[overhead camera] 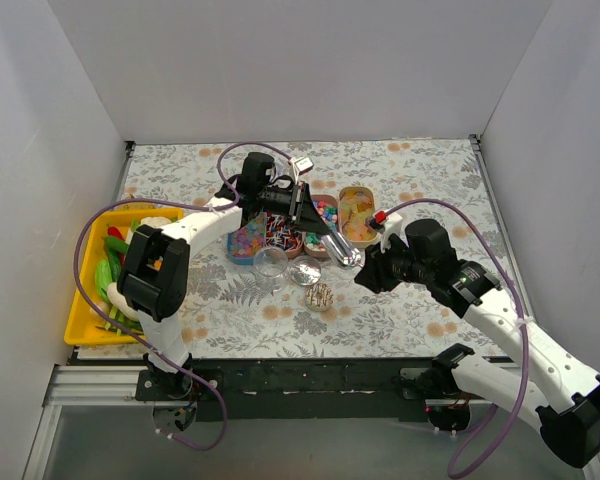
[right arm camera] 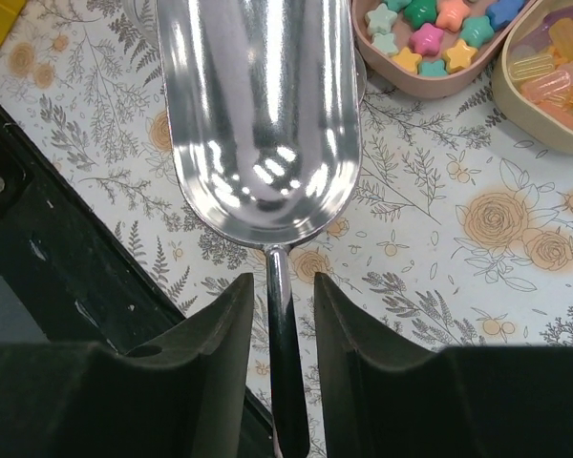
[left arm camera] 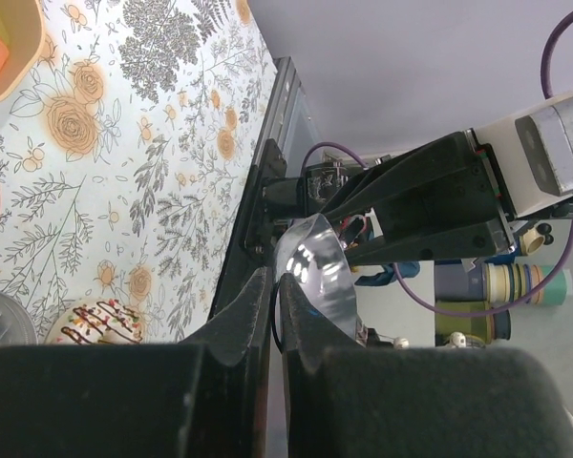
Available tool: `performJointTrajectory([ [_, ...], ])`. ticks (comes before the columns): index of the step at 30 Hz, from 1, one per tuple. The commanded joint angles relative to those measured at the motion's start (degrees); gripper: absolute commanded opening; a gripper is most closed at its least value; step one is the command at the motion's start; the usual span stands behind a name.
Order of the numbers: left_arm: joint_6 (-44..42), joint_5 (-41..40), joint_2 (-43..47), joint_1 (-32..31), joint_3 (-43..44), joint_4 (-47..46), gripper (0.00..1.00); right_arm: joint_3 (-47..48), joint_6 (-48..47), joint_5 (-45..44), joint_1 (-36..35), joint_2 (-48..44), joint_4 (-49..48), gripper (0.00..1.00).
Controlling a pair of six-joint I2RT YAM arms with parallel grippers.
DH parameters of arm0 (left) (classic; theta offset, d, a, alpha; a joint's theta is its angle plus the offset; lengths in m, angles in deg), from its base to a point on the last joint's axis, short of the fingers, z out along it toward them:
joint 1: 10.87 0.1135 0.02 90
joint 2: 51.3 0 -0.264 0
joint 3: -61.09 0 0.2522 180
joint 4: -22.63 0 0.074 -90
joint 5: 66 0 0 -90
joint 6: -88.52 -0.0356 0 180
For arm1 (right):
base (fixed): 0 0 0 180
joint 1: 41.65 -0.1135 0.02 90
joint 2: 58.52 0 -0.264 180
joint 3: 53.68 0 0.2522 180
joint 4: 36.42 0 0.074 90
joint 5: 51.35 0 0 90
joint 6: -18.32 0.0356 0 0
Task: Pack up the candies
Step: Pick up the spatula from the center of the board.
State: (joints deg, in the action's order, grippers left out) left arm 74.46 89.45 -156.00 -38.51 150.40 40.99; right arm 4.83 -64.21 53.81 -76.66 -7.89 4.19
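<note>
Candies (right arm camera: 430, 29): small stars and pale gummies, loose in oval trays (right arm camera: 439, 88) just beyond the scoop (right arm camera: 263, 114)
Handling: judged light, hard, prone to roll; better lifted by scoop than pinched
Right gripper (right arm camera: 285, 291): jaws apart, straddling the scoop's handle (right arm camera: 285, 382), a gap on each side
Left gripper (left arm camera: 275, 286): fingers clamped on the scoop's front lip

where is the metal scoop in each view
top external: metal scoop at centre, between the two arms.
left wrist: scoop at centre, end-on, just past the fingers.
right wrist: scoop top centre, handle running down between the fingers.
shared landmark: floral tablecloth.
</note>
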Motion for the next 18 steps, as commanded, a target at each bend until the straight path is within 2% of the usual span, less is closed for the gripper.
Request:
performJointTrajectory([
  [1, 1.7, 2.1, 1.3, 0.4, -0.6, -3.7, 0.0, -0.5, 1.1, 0.0, 0.0, -1.3, -1.9, 0.27],
  [3, 1.7, 2.1, 1.3, 0.4, -0.8, -3.8, 0.0, -0.2, 1.3, -0.6, 0.0, -1.4, -1.6, 0.15],
  [4, 1.7, 1.9, 1.3, 0.5, -1.1, -4.0, 0.0, -0.2, 1.6, -0.8, 0.0, -1.5, -1.6, 0.02],
  [9, 1.7, 1.1, 0.6, 0.7, -1.5, -4.2, 0.0, 1.3, 2.8, -3.8, 0.0, -1.9, -0.8, 0.01],
  [12, -1.7, -2.0, -0.1, 1.2, -0.1, -1.5, 0.02, 3.6, 4.2, -5.6, 0.0, -1.2, 0.4, 0.01],
  [13, -2.6, -4.2, -0.4, 1.5, 0.5, 1.0, 0.12, 5.2, 4.5, -5.8, 0.0, -0.6, 2.2, 0.01],
  [14, -3.3, -5.2, -0.4, 1.9, 1.5, 1.7, 0.47, 6.2, 5.2, -5.9, 0.0, 1.0, 3.4, 0.01],
  [15, -3.9, -6.7, -0.4, 2.1, 2.0, 2.4, 0.64, 7.1, 5.5, -6.1, 0.0, 2.0, 4.4, 0.01],
  [16, -4.8, -10.0, -0.2, 2.8, 2.6, 3.4, 0.76, 7.7, 6.0, -6.3, 0.0, 3.0, 6.4, 0.01],
  [17, -5.5, -12.0, -0.1, 3.2, 3.6, 3.7, 0.91, 8.8, 6.4, -7.1, 0.1, 4.7, 7.2, 0.01],
  [18, -6.0, -14.9, 0.5, 3.6, 4.3, 4.3, 0.95, 9.1, 8.1, -7.4, 0.1, 5.7, 7.9, 0.01],
])
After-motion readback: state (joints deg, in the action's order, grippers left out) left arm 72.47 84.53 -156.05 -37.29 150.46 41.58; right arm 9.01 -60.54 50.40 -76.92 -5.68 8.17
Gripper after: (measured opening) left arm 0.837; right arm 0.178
